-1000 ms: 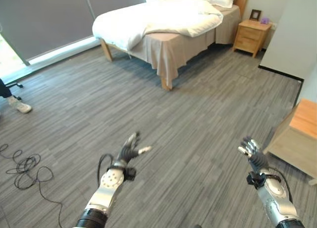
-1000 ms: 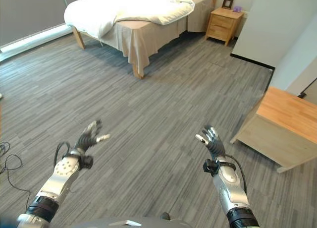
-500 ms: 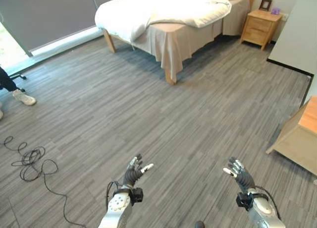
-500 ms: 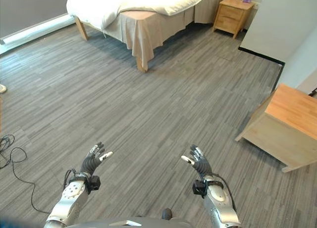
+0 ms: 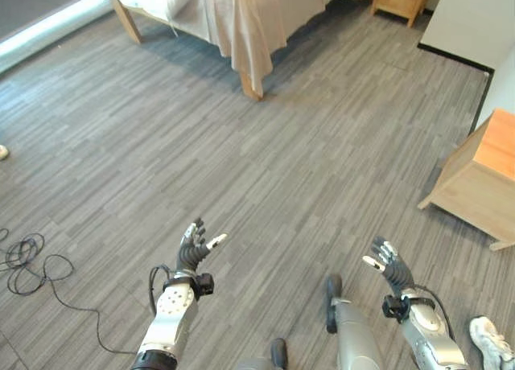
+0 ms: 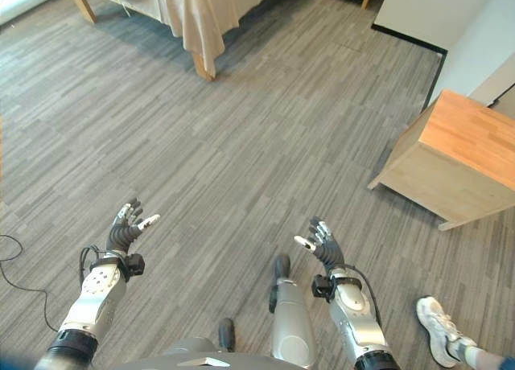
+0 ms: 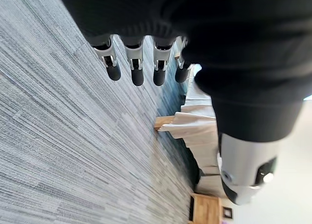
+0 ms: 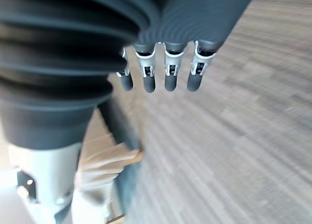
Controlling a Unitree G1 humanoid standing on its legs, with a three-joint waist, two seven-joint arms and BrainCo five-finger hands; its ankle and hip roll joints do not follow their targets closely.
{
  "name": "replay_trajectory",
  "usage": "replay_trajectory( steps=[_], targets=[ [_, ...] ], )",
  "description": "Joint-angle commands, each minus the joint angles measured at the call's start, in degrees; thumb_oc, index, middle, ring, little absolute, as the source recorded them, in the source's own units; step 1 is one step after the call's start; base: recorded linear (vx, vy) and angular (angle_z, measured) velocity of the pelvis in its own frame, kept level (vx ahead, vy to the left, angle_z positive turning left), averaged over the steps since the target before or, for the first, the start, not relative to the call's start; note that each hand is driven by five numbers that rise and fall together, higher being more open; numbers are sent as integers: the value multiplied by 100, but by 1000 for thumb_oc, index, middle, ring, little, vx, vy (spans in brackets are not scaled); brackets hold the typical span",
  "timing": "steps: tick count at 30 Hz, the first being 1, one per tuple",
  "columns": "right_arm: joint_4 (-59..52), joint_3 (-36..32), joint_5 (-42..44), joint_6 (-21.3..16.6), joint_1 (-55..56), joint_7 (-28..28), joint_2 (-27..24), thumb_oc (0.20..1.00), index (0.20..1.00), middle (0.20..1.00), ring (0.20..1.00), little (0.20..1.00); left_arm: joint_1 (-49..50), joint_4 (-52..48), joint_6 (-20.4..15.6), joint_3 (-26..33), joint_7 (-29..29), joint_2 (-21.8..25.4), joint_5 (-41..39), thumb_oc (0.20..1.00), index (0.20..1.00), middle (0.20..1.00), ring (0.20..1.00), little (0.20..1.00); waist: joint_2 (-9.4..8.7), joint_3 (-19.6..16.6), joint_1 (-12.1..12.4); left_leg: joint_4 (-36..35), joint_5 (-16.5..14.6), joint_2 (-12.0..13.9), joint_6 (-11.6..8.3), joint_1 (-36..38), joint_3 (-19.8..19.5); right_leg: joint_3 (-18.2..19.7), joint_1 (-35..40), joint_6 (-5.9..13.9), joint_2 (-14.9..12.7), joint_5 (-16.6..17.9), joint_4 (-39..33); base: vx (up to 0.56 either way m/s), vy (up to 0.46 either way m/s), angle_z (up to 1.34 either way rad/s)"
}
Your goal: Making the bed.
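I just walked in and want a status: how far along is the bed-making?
Done: nothing visible yet. The bed stands across the grey floor, far from the robot, with its beige skirt hanging at the corner. In hand: nothing; the left hand and right hand are open and empty above the floor. Left: reaching the bed and the whole making of it.

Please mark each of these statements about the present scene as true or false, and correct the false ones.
1. Both hands are open and hold nothing. True: the left hand and right hand have straight fingers.
2. The left hand grips the bed skirt. False: the bed skirt hangs far ahead, untouched.
3. A wooden cabinet stands on the robot's right. True.
4. A pillow lies on the floor between the hands. False: there is grey floor there.
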Motion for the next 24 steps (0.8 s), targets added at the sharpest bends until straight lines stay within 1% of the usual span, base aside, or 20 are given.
replay_trajectory(
  steps=[1,2,3,5,6,7,9,10,11,12,14,15,16,17,18,19,20,21,23,24],
  targets=[
    [-367,-124,-131,-225,-150,112,-94,1000,1000,1000,1000,1000,-24,-458,-356,-95,-23,108,58,1000,1000,1000,1000,1000,81,-393,-115,-533,462,704,-518,1276,-383,-476,573,121,237,1432,-387,601,-200,60],
    [-278,-106,-118,-234,-136,174,-139,1000,1000,1000,1000,1000,28,-538,-381,-96,-12,91,81,1000,1000,1000,1000,1000,132,-452,-122,-276,681,852,-575,1344,-414,-488,634,-16,339,1446,-192,586,-202,54],
    [-318,-106,-63,-226,-103,224,-170,1000,1000,1000,1000,1000,106,-586,-361,-135,-76,44,97,1000,1000,1000,1000,1000,171,-535,-203,338,1171,975,-702,1224,-393,-480,678,-130,417,1331,-42,634,-240,51],
    [-272,-115,236,-222,-161,192,-243,1000,1000,1000,1000,1000,110,-530,-323,-203,-157,-18,-129,1000,1000,1000,1000,1000,112,-515,-121,2284,2125,1107,-831,336,-117,-556,1137,-444,461,1009,13,589,-369,21],
    [-306,-135,638,-290,-199,207,-230,1000,1000,1000,1000,1000,141,-535,-308,-164,-196,-87,-399,1000,1000,1000,1000,1000,-13,-449,-23,3273,2412,1154,-811,-145,-7,-556,1437,-639,498,872,-45,578,-484,38],
    [-307,-156,806,-300,-182,279,-237,1000,1000,1000,1000,1000,178,-559,-329,-155,-226,-136,-548,1000,1000,1000,1000,1000,-157,-321,142,4059,2339,964,-720,-619,-36,-499,1705,-782,505,712,-128,507,-440,20],
    [-257,-197,630,-279,-227,159,-362,1000,1000,1000,1000,1000,184,-557,-319,-139,-214,-178,-553,1000,1000,1000,1000,1000,-301,-105,419,4842,1999,769,-623,-1488,51,-299,2180,-869,551,522,-252,479,-300,-55],
    [-259,-247,497,-274,-289,83,-452,1000,1000,1000,1000,1000,162,-538,-348,-130,-153,-235,-583,1000,1000,1000,1000,1000,-325,-73,559,4713,1820,715,-575,-1993,174,-250,2435,-877,563,421,-330,799,-216,-54],
    [-334,-336,499,-315,-368,56,-534,1000,1000,1000,1000,1000,240,-530,-429,-102,-205,-288,-810,1000,1000,1000,1000,1000,-291,-90,792,4033,1793,699,-599,-2485,237,-172,2909,-866,601,221,-463,791,-128,-7],
    [-342,-367,500,-329,-369,59,-534,1000,1000,1000,1000,1000,287,-556,-437,-89,-243,-277,-813,1000,1000,1000,1000,1000,-288,-130,866,3673,1886,644,-610,-2555,235,-130,3037,-852,589,164,-514,1126,9,-23],
    [-242,-339,427,-416,-430,117,-476,1000,1000,1000,1000,1000,596,-581,-441,50,-329,-266,-726,1000,1000,1000,1000,1000,7,-454,1308,-34,2365,445,-626,-2425,134,53,3773,-684,887,-281,-684,1366,128,-66],
    [-262,-317,347,-377,-401,167,-431,1000,1000,1000,1000,1000,698,-580,-430,124,-336,-289,-720,1000,1000,1000,1000,1000,-17,-635,1379,-533,2499,393,-678,-2280,246,33,4107,-588,839,-403,-710,1494,136,-138],
    [-241,-287,227,-287,-407,250,-332,1000,1000,1000,1000,1000,857,-710,-421,290,-370,-237,-650,1000,1000,1000,1000,1000,-85,-854,1432,-450,2607,372,-593,-2106,627,101,4406,-476,744,-453,-603,1137,110,-118],
    [-285,-244,186,-244,-350,275,-250,1000,1000,1000,1000,1000,889,-715,-438,351,-393,-227,-665,1000,1000,1000,1000,1000,-139,-915,1437,-432,2560,337,-503,-2001,729,97,4401,-424,633,-463,-449,931,159,-42],
    [-288,-209,223,-268,-255,324,-144,1000,1000,1000,1000,1000,957,-759,-495,389,-389,-236,-595,1000,1000,1000,1000,1000,-250,-1030,1480,-240,2482,213,-362,-2026,747,40,4357,-301,466,-242,-55,574,155,52],
    [-242,-191,248,-265,-213,309,-23,1000,1000,1000,1000,1000,997,-767,-484,408,-376,-255,-571,1000,1000,1000,1000,1000,-381,-1054,1553,41,2266,94,-186,-2033,771,52,4154,-104,280,463,759,568,200,82],
    [-228,-177,405,-276,-248,299,71,1000,1000,1000,1000,1000,959,-786,-484,447,-313,-227,-582,1000,1000,1000,1000,1000,-395,-999,1593,173,2045,48,-42,-1932,792,146,3837,39,195,1225,1826,670,340,5],
    [-212,-139,741,-317,-287,332,295,1000,1000,1000,1000,1000,941,-933,-550,605,-173,-220,-721,1000,1000,1000,1000,1000,-159,-726,1420,86,1767,94,165,-1273,674,40,2883,17,12,1862,3462,712,363,-34],
    [-294,-139,509,-265,-265,327,268,1000,1000,1000,1000,1000,928,-916,-587,738,-129,-197,-698,1000,1000,1000,1000,1000,42,-623,1213,-28,1561,156,258,-776,458,-46,2195,-148,45,1408,4076,724,221,-11],
    [-331,-255,764,-298,-176,325,309,1000,1000,1000,1000,1000,851,-810,-621,787,-94,-176,-743,1000,1000,1000,1000,1000,134,-538,962,-199,1485,145,234,-296,133,-132,1630,-262,186,916,3677,716,6,35]
  ],
)
